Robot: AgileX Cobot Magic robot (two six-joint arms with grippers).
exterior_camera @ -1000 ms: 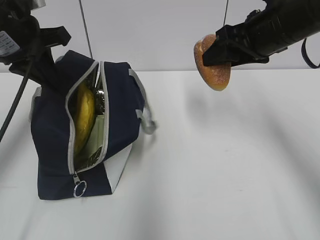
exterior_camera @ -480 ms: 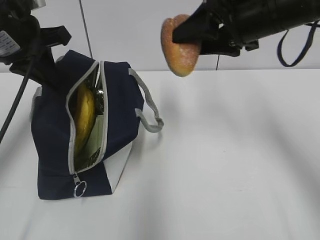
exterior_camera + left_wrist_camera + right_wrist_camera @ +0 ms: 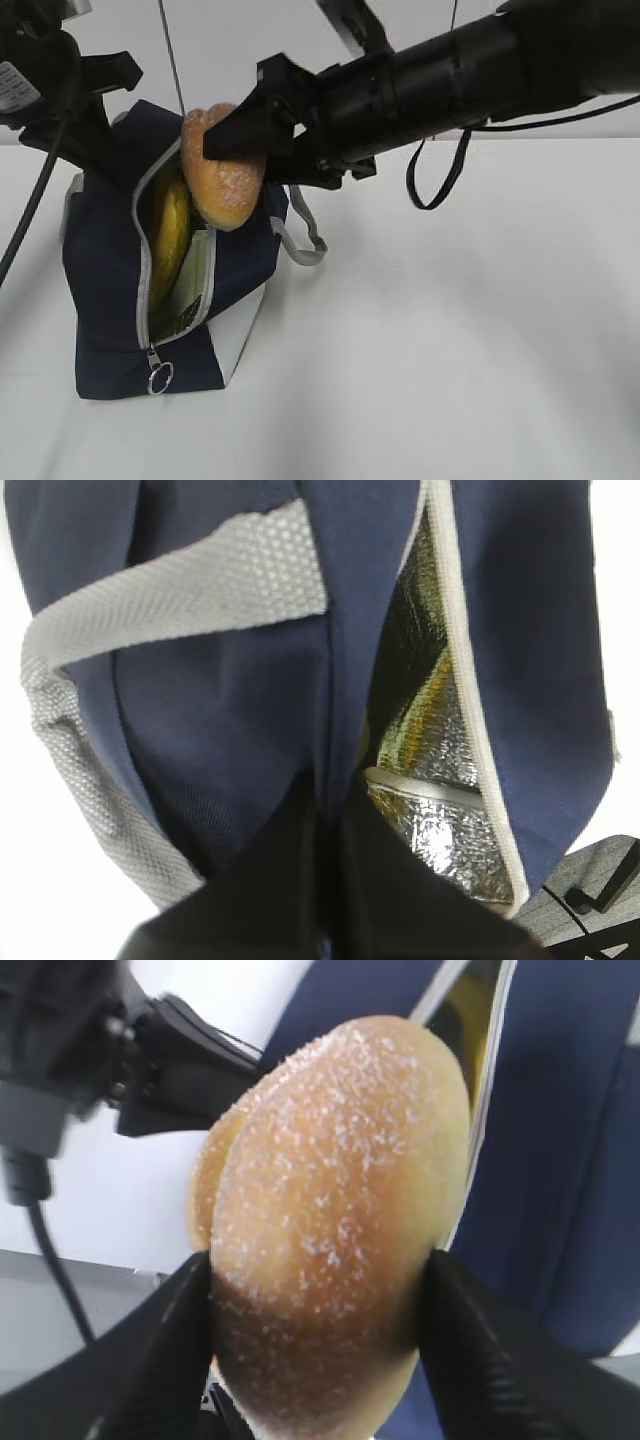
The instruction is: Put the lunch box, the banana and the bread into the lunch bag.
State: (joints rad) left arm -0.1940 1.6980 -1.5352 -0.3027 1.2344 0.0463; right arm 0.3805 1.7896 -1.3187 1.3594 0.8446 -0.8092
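The navy lunch bag (image 3: 105, 300) stands at the left with its zipper opening gaping. Inside it I see the yellow banana (image 3: 170, 235) and a strip of the lunch box's pale green lid (image 3: 198, 272). My right gripper (image 3: 232, 142) is shut on the golden-brown bread (image 3: 226, 175) and holds it at the top of the opening, in front of the banana's upper end. In the right wrist view the bread (image 3: 335, 1220) fills the space between the black fingers (image 3: 165, 1345). My left gripper (image 3: 328, 825) is shut on the bag's navy fabric beside the foil lining (image 3: 420, 730).
A grey strap handle (image 3: 303, 235) hangs off the bag's right side. The ring pull (image 3: 159, 378) lies at the bag's foot. A black cable (image 3: 28, 215) runs down the left edge. A black strap loop (image 3: 438, 175) hangs under my right arm. White table (image 3: 450, 340) stretches to the right.
My right gripper has carried the bread leftward and down from the upper right to the bag's opening. The left gripper and the bag have stayed put.
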